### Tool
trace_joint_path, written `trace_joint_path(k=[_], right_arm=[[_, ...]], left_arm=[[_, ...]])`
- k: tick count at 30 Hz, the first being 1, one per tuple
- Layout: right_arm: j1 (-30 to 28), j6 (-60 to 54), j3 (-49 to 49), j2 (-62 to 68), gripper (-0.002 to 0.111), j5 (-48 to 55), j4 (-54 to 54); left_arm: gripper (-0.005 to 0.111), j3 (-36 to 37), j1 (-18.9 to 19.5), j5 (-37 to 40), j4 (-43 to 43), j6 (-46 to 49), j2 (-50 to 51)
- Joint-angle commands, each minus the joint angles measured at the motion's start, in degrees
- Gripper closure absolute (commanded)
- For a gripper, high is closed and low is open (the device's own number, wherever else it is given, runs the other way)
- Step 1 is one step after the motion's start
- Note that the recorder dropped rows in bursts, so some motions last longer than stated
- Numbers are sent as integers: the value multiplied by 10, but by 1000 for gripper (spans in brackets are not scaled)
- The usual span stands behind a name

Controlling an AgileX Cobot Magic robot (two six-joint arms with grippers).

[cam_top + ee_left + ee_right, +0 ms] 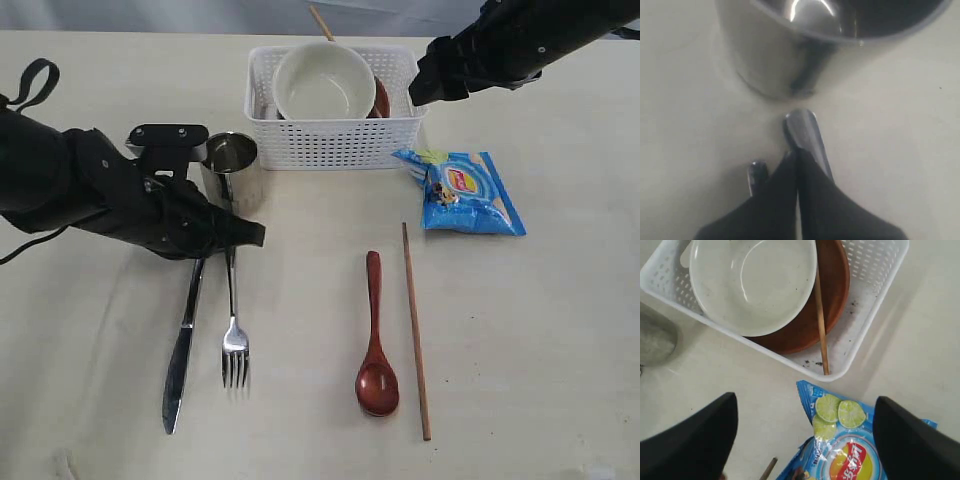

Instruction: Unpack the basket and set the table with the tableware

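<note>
Laid nearest on the table (pixel 540 350): knife (pixel 180 350) beside fork (pixel 234 340), wooden spoon (pixel 375 340) beside one chopstick (pixel 415 330), as for a place setting. Left gripper (pixel 796 152) pressed closed over the fork handle by the steel cup (pixel 232 170), pinching nothing visible. Right gripper (pixel 805 401) spread wide and empty near the basket (pixel 335 145), likely for the bowl (pixel 323 82), plate (pixel 832 295) and second chopstick (pixel 820 315) inside.

Matte black left arm (pixel 90 190) in wrinkled cover, thin black cable (pixel 42 62) looped at its far-left end, black right arm (pixel 510 45), smooth tapered black fingers (pixel 910 440)
</note>
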Motion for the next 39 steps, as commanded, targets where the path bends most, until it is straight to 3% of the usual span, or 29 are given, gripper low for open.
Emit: trace_joint_path(k=[1,7,17,26,34,39], right_arm=[[-3,0,2,-3,37,0,2],[-3,0,2,-3,37,0,2],[-3,0,2,-3,37,0,2],[-3,0,2,-3,37,0,2],[-3,0,2,-3,37,0,2],[-3,0,2,-3,37,0,2]], left_arm=[[107,7,-20,9,0,0,16],[107,5,-33,-4,0,0,16],[107,-15,-33,45,0,0,-1],[107,-14,-33,105,4,15,-92],[107,2,-33,94,4,70,-195],[107,2,-23,48,32,109,-246]])
